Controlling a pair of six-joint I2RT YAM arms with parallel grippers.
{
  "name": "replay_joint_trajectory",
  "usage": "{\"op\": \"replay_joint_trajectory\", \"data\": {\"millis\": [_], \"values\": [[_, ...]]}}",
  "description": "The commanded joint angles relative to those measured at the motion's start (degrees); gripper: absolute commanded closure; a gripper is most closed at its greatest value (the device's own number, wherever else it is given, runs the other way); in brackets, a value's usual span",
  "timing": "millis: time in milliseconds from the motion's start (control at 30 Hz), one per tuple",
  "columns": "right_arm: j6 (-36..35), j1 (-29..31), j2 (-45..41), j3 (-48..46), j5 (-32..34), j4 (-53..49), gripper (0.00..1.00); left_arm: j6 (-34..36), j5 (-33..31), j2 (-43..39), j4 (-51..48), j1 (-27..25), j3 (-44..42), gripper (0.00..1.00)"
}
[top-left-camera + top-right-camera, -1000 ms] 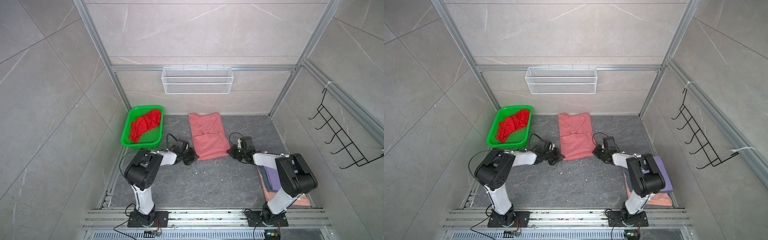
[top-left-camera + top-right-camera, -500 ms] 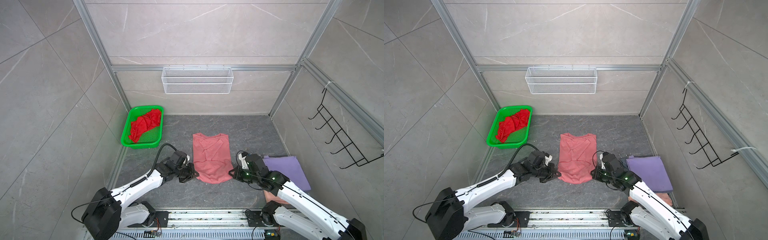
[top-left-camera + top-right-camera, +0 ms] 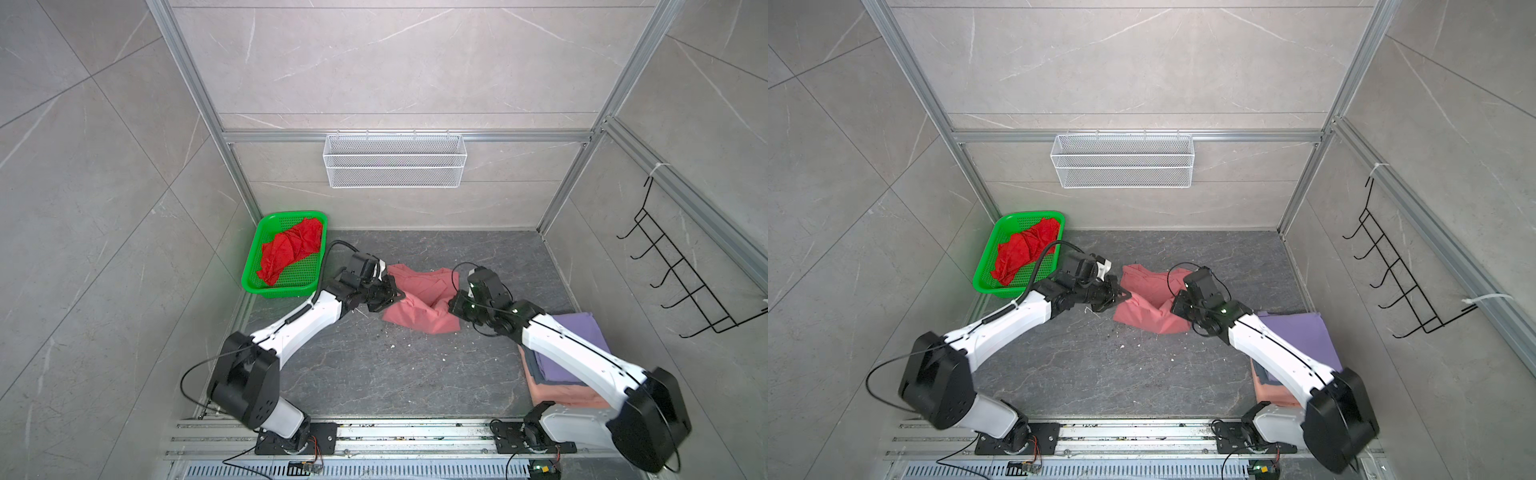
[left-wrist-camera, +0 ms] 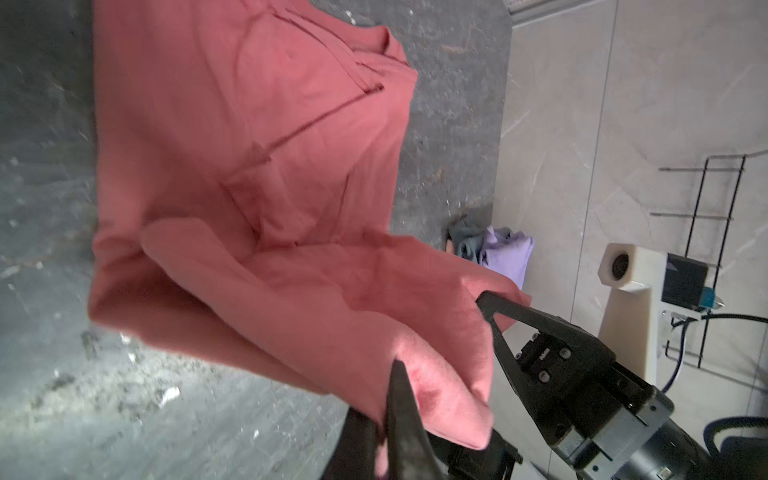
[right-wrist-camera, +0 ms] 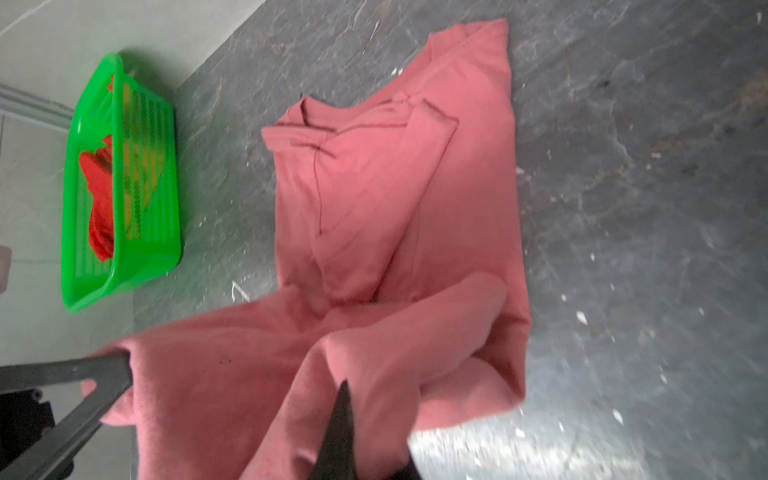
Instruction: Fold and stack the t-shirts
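Observation:
A salmon-pink t-shirt (image 3: 419, 291) (image 3: 1148, 286) lies mid-floor, its near half bunched and raised over the rest. My left gripper (image 3: 395, 297) (image 4: 395, 374) is shut on the hem's left corner. On the right corner my right gripper (image 3: 451, 305) (image 5: 343, 395) is shut too. The collar end (image 5: 316, 120) rests flat on the floor. A bright red t-shirt (image 3: 291, 249) sits crumpled in the green basket (image 3: 286, 291). At the right stands a folded stack: lavender (image 3: 582, 332) on top, a grey-blue one under it, peach (image 3: 557, 392) lowest, partly hidden by my right arm.
A white wire basket (image 3: 395, 162) hangs on the back wall. A black hook rack (image 3: 685, 286) juts from the right wall. White crumbs (image 3: 390, 345) dot the dark floor near the shirt. The green basket stands against the left wall.
Both grippers dragged the salmon shirt toward the front, then moved back toward the far wall with its hem. The near half now rises and doubles over the flat part.

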Motion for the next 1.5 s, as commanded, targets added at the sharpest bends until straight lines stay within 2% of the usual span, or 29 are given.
{"op": "replay_joint_trajectory", "data": {"millis": [0,133,233,267,333,367,433,467,500,600,733,833,967,1200,1467], "values": [[1.45,-3.59,6.73,3.97,1.82,6.82,1.0,1.58,5.78,7.47,5.36,4.6,5.77,1.0],[2.59,-7.83,17.46,10.73,2.34,8.15,0.99,1.2,11.43,21.36,6.87,7.61,17.49,1.0],[3.67,-9.69,24.76,14.86,3.3,9.24,0.94,0.8,12.82,31.13,5.03,9.15,27.1,1.0],[3.39,-10.35,26.92,16.04,2.9,10.37,0.89,0.44,12.58,33.62,4.2,9.58,29.38,1.0],[3.1,-11.88,31.44,18.69,0.4,13.35,0.63,-1.27,12.87,37.7,5.28,10.78,32.25,0.82],[2.97,-12.37,32.78,19.47,-0.57,14.79,0.55,-2.37,12.99,38.89,6.45,11.29,32.64,0.73],[2.45,-13.12,33.58,19.21,-0.44,19.13,0.47,-5.48,14.57,40.33,12.56,12.66,32.25,0.55],[2.07,-13.28,33.26,18.62,-0.67,21.2,0.4,-6.53,14.71,40.37,14.34,13.26,31.86,0.52],[0.97,-13.43,32.76,17.86,-1.3,23.8,0.37,-7.14,14.79,40.08,16.09,13.88,31.33,0.52],[-2.37,-13.46,31.13,15.84,-3.71,27.95,0.37,-7.42,14.09,38.01,18.65,15.09,29.18,0.52],[-4.53,-13.43,26.18,11.94,-3.41,25.27,0.37,-2.1,11.32,33.8,12.65,14.79,28.0,0.48],[-4.05,-13.21,21.97,8.17,-3.94,24.18,0.36,1.53,8.79,29.44,9.05,13.79,25.62,0.45],[-1.73,-11.67,20.32,5.65,-6.04,26.42,0.37,4.12,9.13,27.95,5.3,10.96,26.38,0.44],[0.57,-9.43,27.44,10.48,-8.65,27.47,0.37,2.66,10.89,33.99,4.22,6.53,32.63,0.44],[0.06,-9.69,36.71,17.04,-5.87,26.83,0.38,0.24,12.83,46.05,2.67,7.15,44.56,0.44]]}}
